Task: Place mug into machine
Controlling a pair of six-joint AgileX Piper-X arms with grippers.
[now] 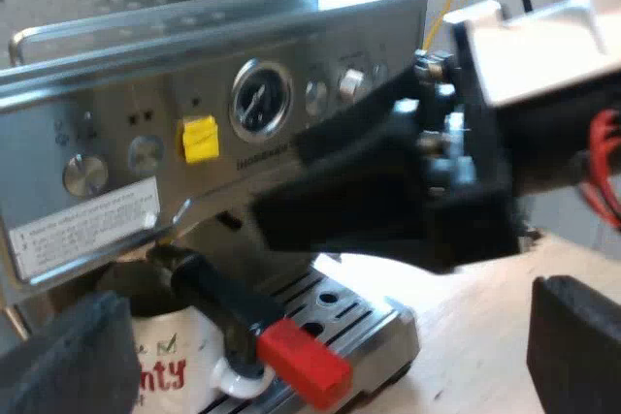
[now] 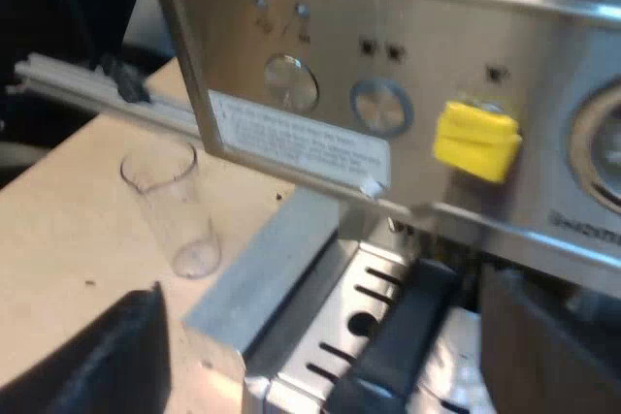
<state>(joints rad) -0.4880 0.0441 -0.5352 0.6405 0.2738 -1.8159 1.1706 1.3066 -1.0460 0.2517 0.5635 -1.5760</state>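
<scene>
Peeking under the holder's handle (image 1: 228, 300), half-hidden mug (image 1: 175, 348).

The left jaws stand wide apart. The right jaws gape too. The right arm (image 1: 408, 191) slants downward ahead of the left jaws.

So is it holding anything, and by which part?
Nothing is held: left gripper and right gripper both open; the mug stands on the machine's tray.

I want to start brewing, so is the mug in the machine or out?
In. The mug stands on the drip tray, beneath the locked holder's handle.
</scene>
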